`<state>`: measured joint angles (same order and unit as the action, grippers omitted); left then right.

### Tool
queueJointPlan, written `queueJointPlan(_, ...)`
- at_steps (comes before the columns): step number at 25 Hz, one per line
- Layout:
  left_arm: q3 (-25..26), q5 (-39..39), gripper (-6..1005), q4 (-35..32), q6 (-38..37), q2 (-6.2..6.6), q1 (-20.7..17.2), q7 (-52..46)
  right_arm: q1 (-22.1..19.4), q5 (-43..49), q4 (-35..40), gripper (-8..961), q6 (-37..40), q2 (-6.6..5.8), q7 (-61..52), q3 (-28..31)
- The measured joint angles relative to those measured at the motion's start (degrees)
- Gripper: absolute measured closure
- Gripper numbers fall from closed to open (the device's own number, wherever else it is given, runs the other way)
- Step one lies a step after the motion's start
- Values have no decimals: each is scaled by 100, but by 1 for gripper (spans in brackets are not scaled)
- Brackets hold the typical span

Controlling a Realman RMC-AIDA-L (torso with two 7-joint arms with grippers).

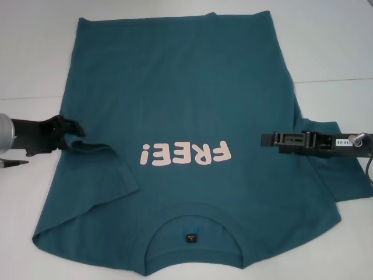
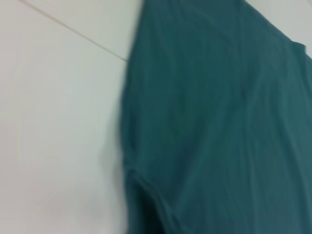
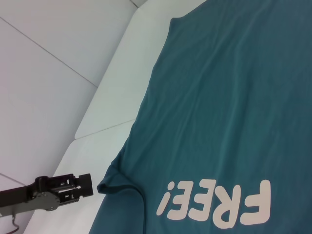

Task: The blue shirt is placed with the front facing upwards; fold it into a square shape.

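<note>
Jaws of the left gripper (image 1: 78, 129) sit at the left edge of the blue shirt (image 1: 186, 105), where the left sleeve (image 1: 87, 181) meets the body, and they are partly open. That sleeve is folded inward over the chest. The shirt itself lies spread face up on the white surface (image 1: 35, 70), its collar (image 1: 189, 233) nearest the robot and the pale "FREE!" lettering (image 1: 183, 154) between the two arms. To the right, the right gripper (image 1: 265, 140) reaches in over the shirt's right side near the other sleeve (image 1: 335, 175); how its jaws stand cannot be told.
</note>
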<state>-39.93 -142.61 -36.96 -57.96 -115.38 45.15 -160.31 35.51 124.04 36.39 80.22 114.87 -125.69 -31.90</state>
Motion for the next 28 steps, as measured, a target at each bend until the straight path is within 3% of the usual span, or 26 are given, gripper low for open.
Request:
queueJointPlan(8,-51,-8,469,420,641,-41,-43,34,-19,5,0,56,-3,0,1,-1)
queueJointPlan(16,-29,111,468,732,1127,-219,223,256,-65,7,0,56,5,0,1,-1)
queueJointPlan(23,-7,1523,467,467,1248,-334,257,1545,-82,6,0,56,-29,12,34,-1)
queueJointPlan(28,-15,1963,468,442,940,-279,45,1893,-81,0,-7,56,-44,17,89,-1)
